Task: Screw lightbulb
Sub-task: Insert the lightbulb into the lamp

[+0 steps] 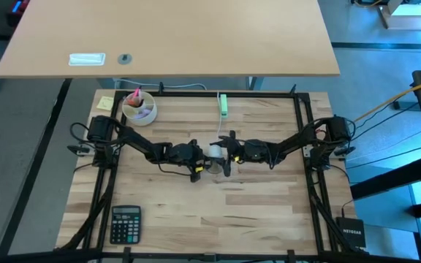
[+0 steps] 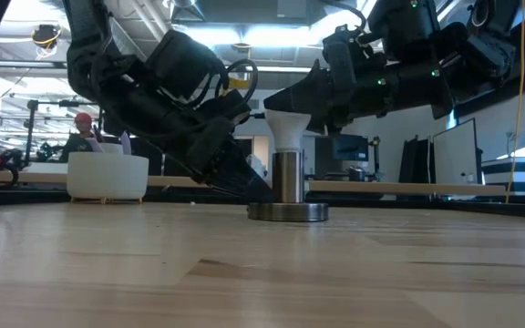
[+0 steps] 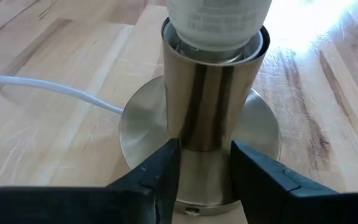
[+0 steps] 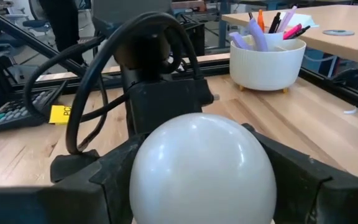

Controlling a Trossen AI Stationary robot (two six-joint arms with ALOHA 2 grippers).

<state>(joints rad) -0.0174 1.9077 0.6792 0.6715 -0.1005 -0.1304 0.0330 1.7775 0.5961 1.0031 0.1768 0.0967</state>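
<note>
The white lightbulb (image 2: 287,128) stands upright with its narrow neck in the metal socket tube (image 2: 287,178), which rises from a round base (image 2: 287,211) at the table's middle. My right gripper (image 1: 222,151) reaches in from the right and is shut on the bulb's round head (image 4: 201,168). My left gripper (image 1: 207,162) reaches in from the left, low over the table, and is shut on the socket tube (image 3: 205,143). In the low view the right gripper's fingers hide the bulb's head. My left gripper pinches the lower part of the socket tube (image 3: 205,163) between its two fingers (image 3: 160,180), just above the base. The fingers slant down from the table's left and lie across the upright tube. The base rests flat on the table. My right gripper holds the bulb's rounded head (image 4: 166,155) between its two fingers (image 4: 297,180), coming from the table's right and slanting down. The bulb stands upright with its neck (image 3: 219,28) in the tube's mouth.
A thin white cord (image 3: 42,87) runs from the socket base across the wood. A white cup of pens (image 1: 139,108) and a yellow note (image 1: 105,102) are at the far left, a green-white item (image 1: 224,106) at the far middle, a calculator (image 1: 126,223) near left.
</note>
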